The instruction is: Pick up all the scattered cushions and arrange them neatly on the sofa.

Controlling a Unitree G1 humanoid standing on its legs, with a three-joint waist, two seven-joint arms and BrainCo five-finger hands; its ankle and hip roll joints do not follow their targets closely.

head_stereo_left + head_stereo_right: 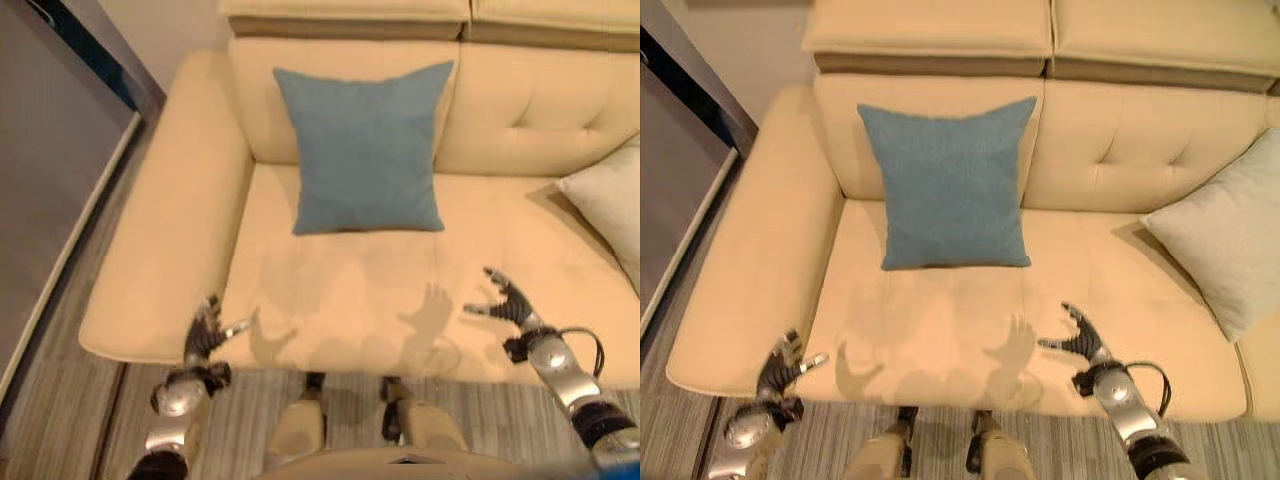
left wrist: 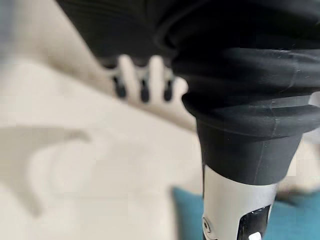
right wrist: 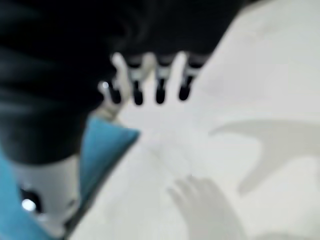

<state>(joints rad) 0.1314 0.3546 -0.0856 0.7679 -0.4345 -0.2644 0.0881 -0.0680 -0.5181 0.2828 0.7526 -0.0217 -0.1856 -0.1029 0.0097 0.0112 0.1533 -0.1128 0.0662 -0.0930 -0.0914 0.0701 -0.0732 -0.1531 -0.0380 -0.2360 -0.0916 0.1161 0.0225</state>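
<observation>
A blue cushion [image 1: 365,145] stands upright against the backrest of the cream sofa [image 1: 330,290], on its left seat. A pale grey cushion [image 1: 1232,240] leans at the sofa's right side. My left hand [image 1: 203,335] hovers over the seat's front left corner, fingers relaxed and empty. Over the front edge to the right, my right hand [image 1: 508,300] is spread open and holds nothing. In the right wrist view its fingers [image 3: 160,82] point over the seat with the blue cushion [image 3: 102,147] beside them.
The sofa's wide left armrest [image 1: 165,220] lies beside my left hand. Striped grey floor [image 1: 60,400] runs along the sofa's front, and a dark wall panel [image 1: 50,150] stands at the left. The seat between the two hands is bare.
</observation>
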